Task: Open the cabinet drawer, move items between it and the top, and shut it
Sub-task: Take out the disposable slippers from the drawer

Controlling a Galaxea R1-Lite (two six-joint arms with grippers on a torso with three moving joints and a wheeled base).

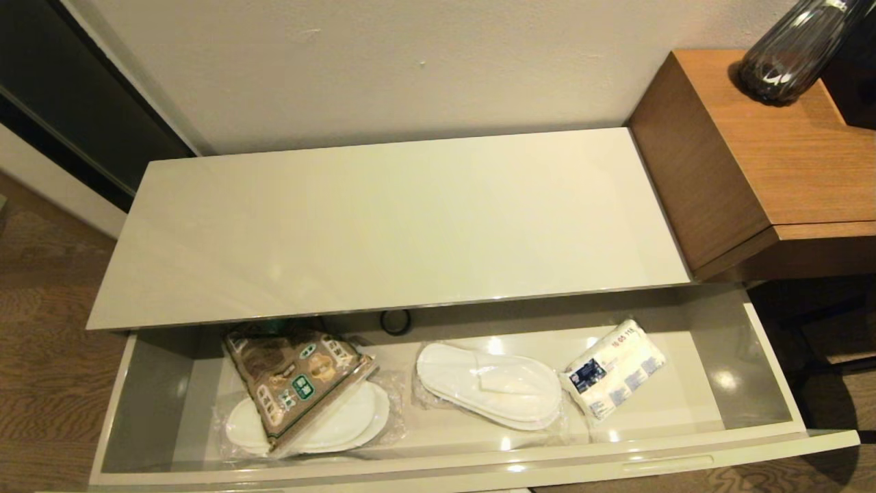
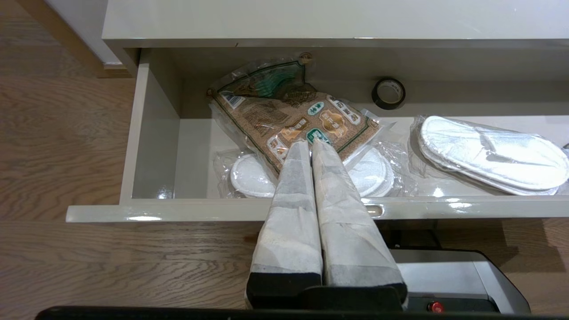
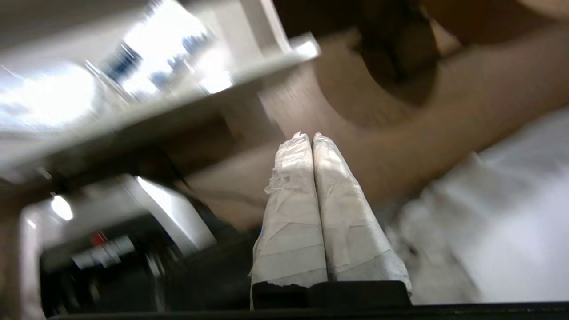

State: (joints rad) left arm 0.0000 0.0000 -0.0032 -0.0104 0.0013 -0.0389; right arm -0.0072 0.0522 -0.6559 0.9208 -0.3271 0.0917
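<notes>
Both grippers are pressed shut and empty: left gripper [image 2: 311,144] hangs before the open cabinet drawer [image 1: 438,472], right gripper [image 3: 310,137] low beside its right end. Inside lie the snack bag [image 1: 294,380] atop one pair of wrapped slippers [image 1: 345,424], the tape roll [image 1: 396,322], a second pair of slippers [image 1: 489,383] and the tissue pack [image 1: 612,370]; the top [image 1: 390,226] is bare. Judgement: spread the fingers before descending, and lift the overlapping bag first.

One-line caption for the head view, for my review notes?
Open drawer holds snack bag, two slipper packs, tissue pack and tape roll; cabinet top bare.
</notes>
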